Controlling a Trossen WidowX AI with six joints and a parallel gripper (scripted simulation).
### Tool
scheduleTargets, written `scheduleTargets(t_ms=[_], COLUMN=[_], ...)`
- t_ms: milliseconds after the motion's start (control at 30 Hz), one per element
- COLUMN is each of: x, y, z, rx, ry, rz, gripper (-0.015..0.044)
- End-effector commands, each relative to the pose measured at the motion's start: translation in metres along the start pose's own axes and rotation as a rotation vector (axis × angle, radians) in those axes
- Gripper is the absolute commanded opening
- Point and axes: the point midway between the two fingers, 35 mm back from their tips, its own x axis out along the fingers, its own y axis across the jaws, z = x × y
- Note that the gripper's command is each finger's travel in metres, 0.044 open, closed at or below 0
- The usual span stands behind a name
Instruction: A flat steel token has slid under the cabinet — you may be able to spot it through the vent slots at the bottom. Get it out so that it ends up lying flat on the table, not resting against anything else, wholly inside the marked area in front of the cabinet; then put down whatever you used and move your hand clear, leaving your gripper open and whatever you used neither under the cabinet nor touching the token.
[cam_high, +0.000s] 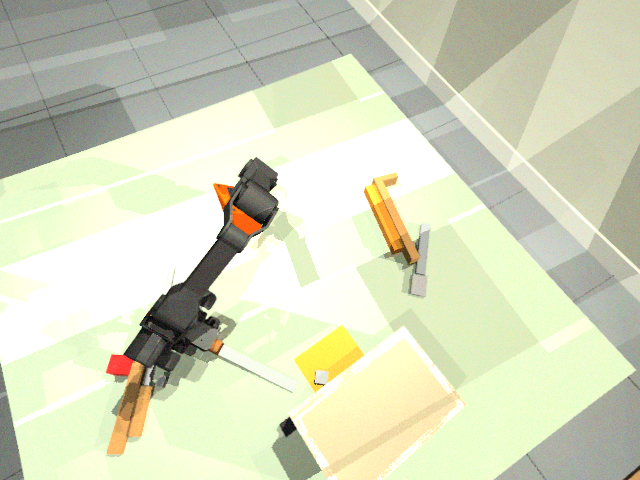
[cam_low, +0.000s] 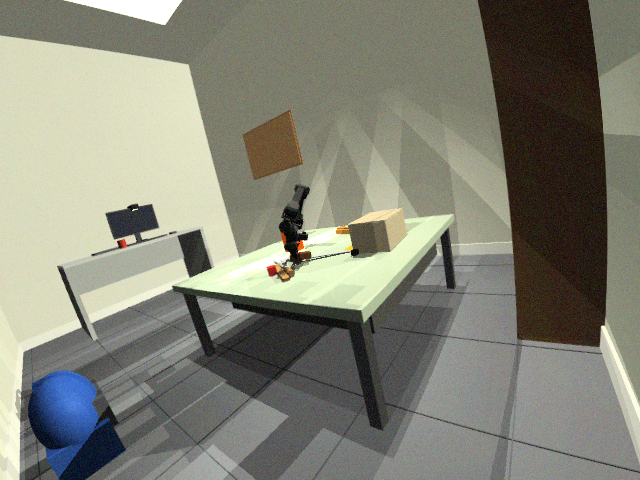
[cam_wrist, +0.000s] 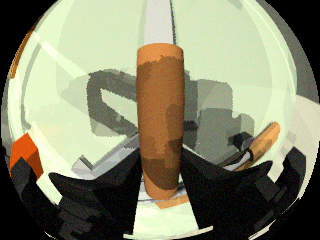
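My gripper (cam_high: 207, 342) (cam_wrist: 159, 151) is shut on the brown handle (cam_high: 216, 346) (cam_wrist: 160, 114) of a long tool. Its flat grey blade (cam_high: 258, 369) (cam_wrist: 159, 16) lies low over the table and points toward the cabinet (cam_high: 382, 408) (cam_low: 377, 229). A yellow marked area (cam_high: 326, 352) lies in front of the cabinet. A small grey square, the token (cam_high: 321, 377), shows at that area's edge, right by the cabinet's front. The blade tip ends a little short of the token.
An orange L-shaped tool (cam_high: 390, 217) and a grey tool (cam_high: 421, 258) lie at the far right. Wooden sticks (cam_high: 129, 408) and a red block (cam_high: 117, 364) lie close beside my gripper. Another brown-handled tool (cam_wrist: 263, 143) lies to my right.
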Motion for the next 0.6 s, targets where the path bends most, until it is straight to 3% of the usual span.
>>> scheduleTargets(t_ms=[0, 567], x=[0.003, 0.003], y=[0.001, 0.002], z=[-0.010, -0.031], rx=[0.004, 0.004], ry=[0.001, 0.003], rz=[0.006, 0.006], gripper=[0.0000, 0.0000])
